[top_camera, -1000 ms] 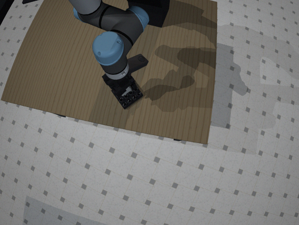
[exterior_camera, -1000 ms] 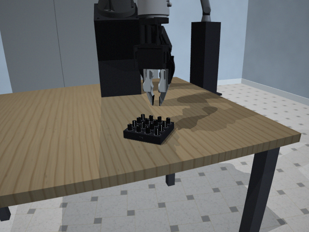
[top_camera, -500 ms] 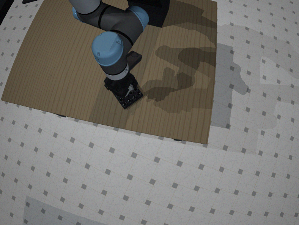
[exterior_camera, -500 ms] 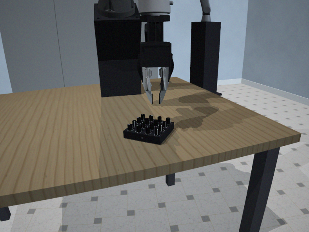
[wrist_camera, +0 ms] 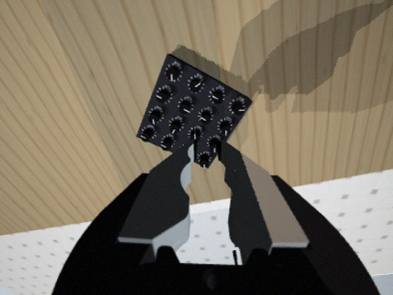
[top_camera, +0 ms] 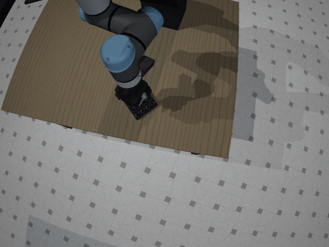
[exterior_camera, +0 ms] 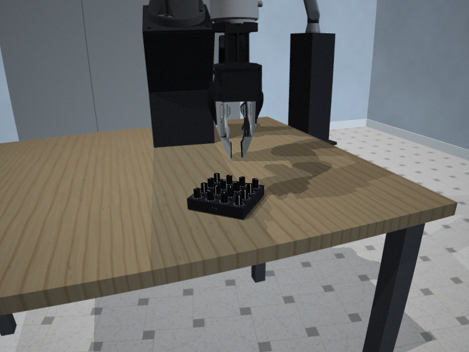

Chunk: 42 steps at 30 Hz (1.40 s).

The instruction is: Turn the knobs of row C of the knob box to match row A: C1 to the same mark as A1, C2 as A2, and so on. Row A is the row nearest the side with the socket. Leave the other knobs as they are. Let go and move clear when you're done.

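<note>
The black knob box (top_camera: pixel 143 108) (exterior_camera: pixel 219 197) (wrist_camera: pixel 196 106) lies flat on the wooden table (top_camera: pixel 53 69) (exterior_camera: pixel 83 197), with a grid of small black knobs that carry white marks. Its socket (exterior_camera: pixel 213 209) is on the side facing the exterior camera. My gripper (top_camera: pixel 143 97) (exterior_camera: pixel 235 154) (wrist_camera: pixel 206 142) hangs above the far part of the box, pointing down, clear of the knobs. Its fingers stand almost shut with a narrow gap and nothing between them. In the wrist view the fingertips frame the near edge of the box. The arm hides part of the box in the top view.
The arm's black pedestal (exterior_camera: pixel 178 75) stands at the back of the table. A black post (exterior_camera: pixel 310 79) stands behind the table's right rear corner. The table's front edge (exterior_camera: pixel 227 261) is near the box.
</note>
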Tool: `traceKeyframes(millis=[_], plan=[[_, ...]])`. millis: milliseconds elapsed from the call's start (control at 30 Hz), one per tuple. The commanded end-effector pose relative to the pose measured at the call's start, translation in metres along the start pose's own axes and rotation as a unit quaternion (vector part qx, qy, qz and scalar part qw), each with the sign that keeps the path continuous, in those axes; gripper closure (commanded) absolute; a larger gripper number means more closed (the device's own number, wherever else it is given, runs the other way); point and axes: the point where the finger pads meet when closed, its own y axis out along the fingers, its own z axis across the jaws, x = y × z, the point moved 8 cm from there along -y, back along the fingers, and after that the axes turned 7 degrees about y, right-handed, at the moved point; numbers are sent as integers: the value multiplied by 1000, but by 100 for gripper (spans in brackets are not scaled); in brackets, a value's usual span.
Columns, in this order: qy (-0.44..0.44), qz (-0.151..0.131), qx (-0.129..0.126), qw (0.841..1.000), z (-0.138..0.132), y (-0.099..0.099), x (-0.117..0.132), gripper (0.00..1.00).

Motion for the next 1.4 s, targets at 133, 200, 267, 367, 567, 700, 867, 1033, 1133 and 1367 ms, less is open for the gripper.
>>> traceKeyframes(millis=[133, 200, 267, 367, 567, 700, 867, 1033, 1133, 1367], plan=[[-1, 0, 0, 1000, 0, 0, 0, 89], [-1, 0, 0, 1000, 0, 0, 0, 89], [-1, 0, 0, 1000, 0, 0, 0, 89], [-1, 0, 0, 1000, 0, 0, 0, 89], [-1, 0, 0, 1000, 0, 0, 0, 89], [-1, 0, 0, 1000, 0, 0, 0, 89], [-1, 0, 0, 1000, 0, 0, 0, 89], [-1, 0, 0, 1000, 0, 0, 0, 89], [-1, 0, 0, 1000, 0, 1, 0, 89], [-1, 0, 0, 1000, 0, 5, 0, 89]])
